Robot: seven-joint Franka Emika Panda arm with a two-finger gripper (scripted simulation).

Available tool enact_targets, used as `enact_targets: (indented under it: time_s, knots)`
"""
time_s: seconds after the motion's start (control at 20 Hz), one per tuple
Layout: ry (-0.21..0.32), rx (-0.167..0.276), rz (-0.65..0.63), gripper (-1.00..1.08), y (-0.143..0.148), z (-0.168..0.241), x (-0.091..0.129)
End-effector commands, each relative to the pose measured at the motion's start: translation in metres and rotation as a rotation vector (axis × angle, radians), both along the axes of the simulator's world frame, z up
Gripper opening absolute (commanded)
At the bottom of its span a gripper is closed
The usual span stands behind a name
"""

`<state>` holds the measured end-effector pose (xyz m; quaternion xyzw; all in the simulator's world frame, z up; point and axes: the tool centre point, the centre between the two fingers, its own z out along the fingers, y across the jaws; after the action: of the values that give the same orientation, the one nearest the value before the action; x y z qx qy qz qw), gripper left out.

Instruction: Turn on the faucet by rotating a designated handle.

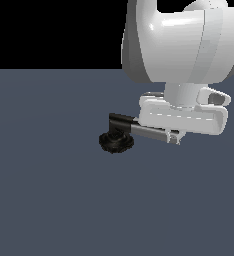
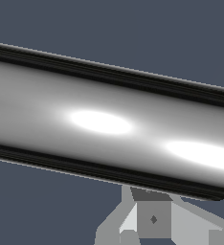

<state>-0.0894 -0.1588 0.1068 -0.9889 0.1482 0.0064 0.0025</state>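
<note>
Currently the gripper (image 1: 175,136) sits low over the free end of the handle (image 1: 151,132); finger spread cannot be judged. The chrome bar fills the wrist view, right beneath the palm. The faucet (image 1: 117,139) base lies beyond the bar's far end. Approach looks complete; rotation seemingly remains.

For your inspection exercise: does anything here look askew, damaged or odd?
Nothing stands out. The faucet sits upright on the floor, its handle intact and jutting sideways under the hand. No spill or damage shows.
</note>
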Motion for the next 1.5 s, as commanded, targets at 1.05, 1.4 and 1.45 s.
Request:
enact_targets:
  time_s: [1.05,1.4,1.45]
  knots:
    - [-0.005,-0.003,-0.007,-1.00,-0.023,0.001,0.075]
    - [-0.007,-0.004,-0.010,-1.00,-0.030,0.001,0.096]
    - [-0.007,-0.004,-0.010,-1.00,-0.031,0.001,0.099]
